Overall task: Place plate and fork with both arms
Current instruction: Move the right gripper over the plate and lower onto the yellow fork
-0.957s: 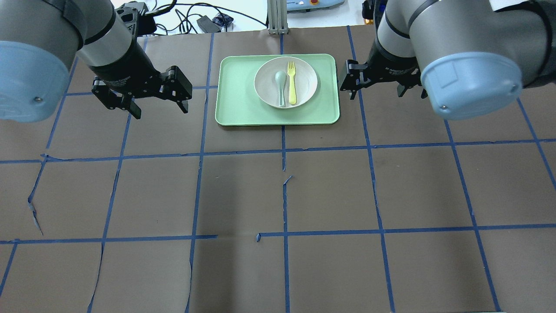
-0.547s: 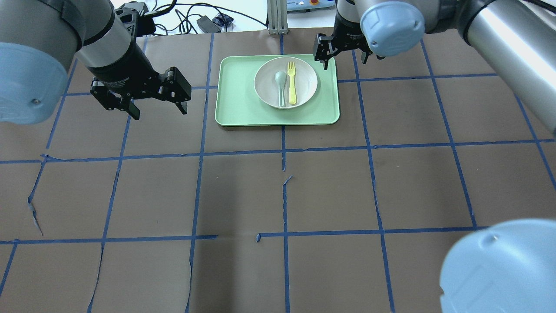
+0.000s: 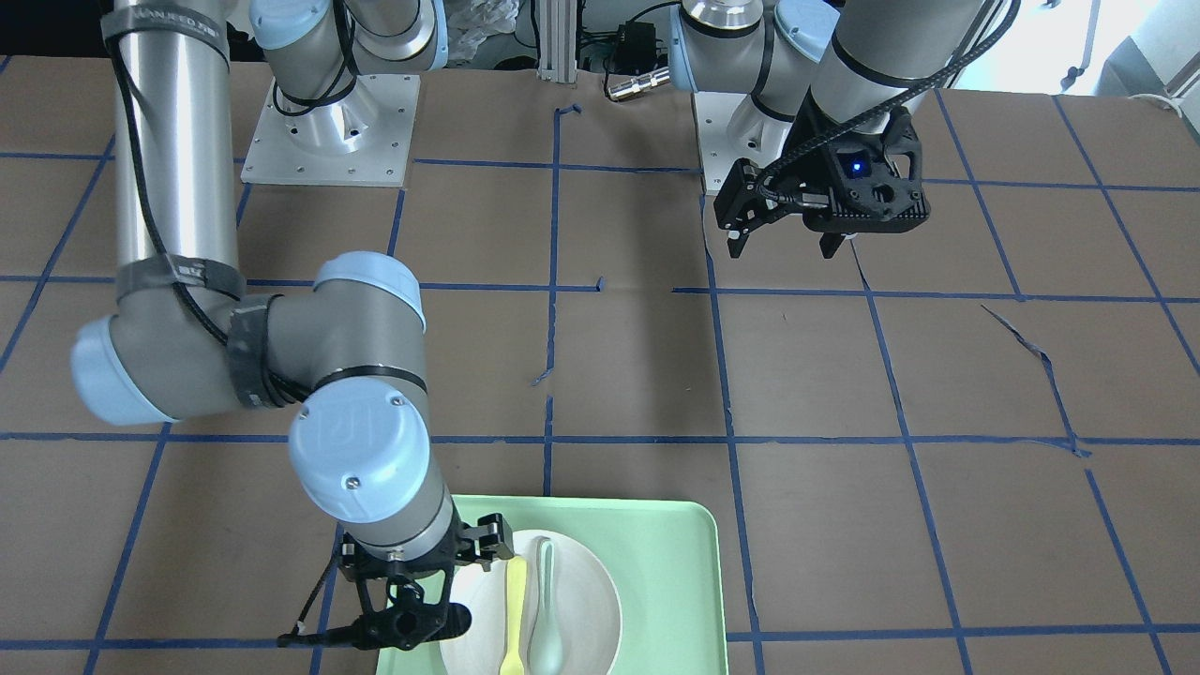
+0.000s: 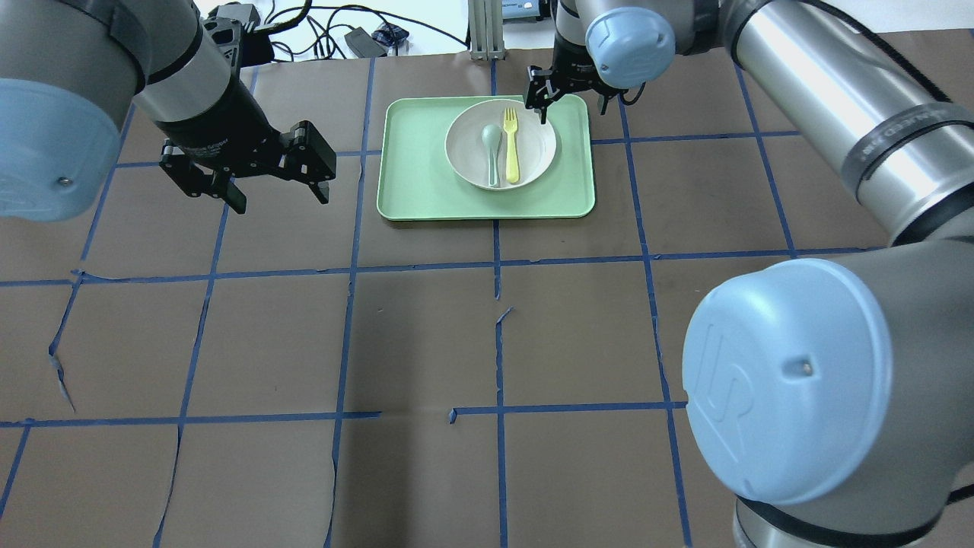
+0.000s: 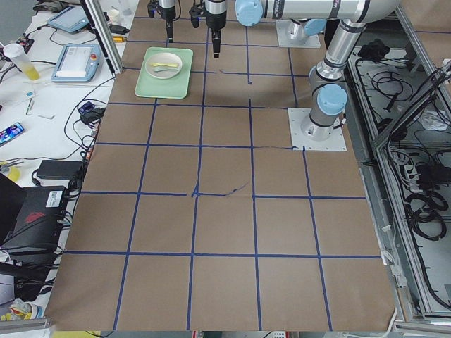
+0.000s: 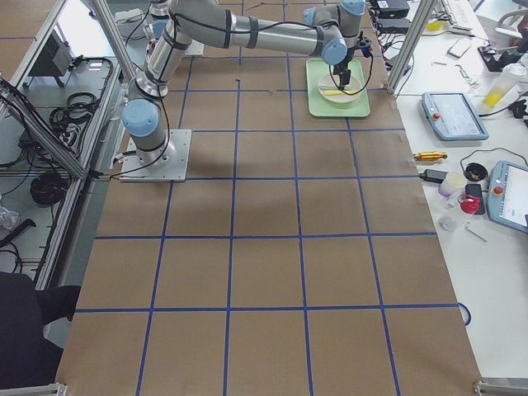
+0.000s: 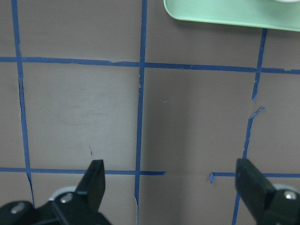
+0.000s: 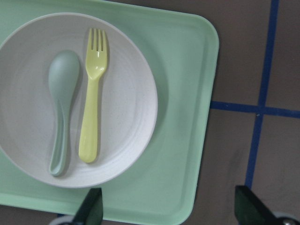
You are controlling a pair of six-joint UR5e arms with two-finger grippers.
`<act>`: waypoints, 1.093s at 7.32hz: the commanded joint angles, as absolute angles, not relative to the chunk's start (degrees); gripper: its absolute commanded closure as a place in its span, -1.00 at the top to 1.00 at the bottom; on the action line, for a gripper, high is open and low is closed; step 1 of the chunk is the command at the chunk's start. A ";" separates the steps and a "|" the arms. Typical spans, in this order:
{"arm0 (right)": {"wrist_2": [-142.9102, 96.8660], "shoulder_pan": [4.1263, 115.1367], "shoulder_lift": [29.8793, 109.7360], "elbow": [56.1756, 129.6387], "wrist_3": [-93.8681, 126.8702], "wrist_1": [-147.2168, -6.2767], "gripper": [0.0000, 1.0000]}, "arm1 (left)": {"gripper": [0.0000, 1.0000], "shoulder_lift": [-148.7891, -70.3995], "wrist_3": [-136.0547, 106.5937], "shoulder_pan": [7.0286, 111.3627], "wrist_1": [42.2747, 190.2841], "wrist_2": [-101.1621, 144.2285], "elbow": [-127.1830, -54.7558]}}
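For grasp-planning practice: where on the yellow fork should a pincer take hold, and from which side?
Probably take the fork by its handle end, from above, closing across its narrow width: it lies flat in the plate, and the spoon crowds its neck.

We read a raised UR logo on the large light blue elbow cap (image 4: 787,380) of the right arm (image 4: 822,76), and the same logo on that arm's wrist cap (image 3: 356,450). A black strap (image 4: 902,137) on its tube and the black wrist (image 4: 209,137) of the left arm (image 4: 68,99) carry pale lettering, too small for us to read.
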State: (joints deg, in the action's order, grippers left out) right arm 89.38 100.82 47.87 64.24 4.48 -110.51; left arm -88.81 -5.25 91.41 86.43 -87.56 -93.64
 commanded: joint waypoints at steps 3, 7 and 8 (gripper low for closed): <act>85.78 103.62 38.76 56.87 14.15 -113.20 0.60 | 1.00 -89.56 -5.27 91.41 86.40 -87.71 -93.78; 86.13 103.62 39.11 56.78 12.75 -113.20 0.32 | 1.00 -89.74 -5.27 91.41 86.40 -87.72 -93.78; 86.05 103.62 39.02 56.78 12.74 -113.29 0.12 | 1.00 -89.74 -5.27 91.41 86.40 -87.63 -93.78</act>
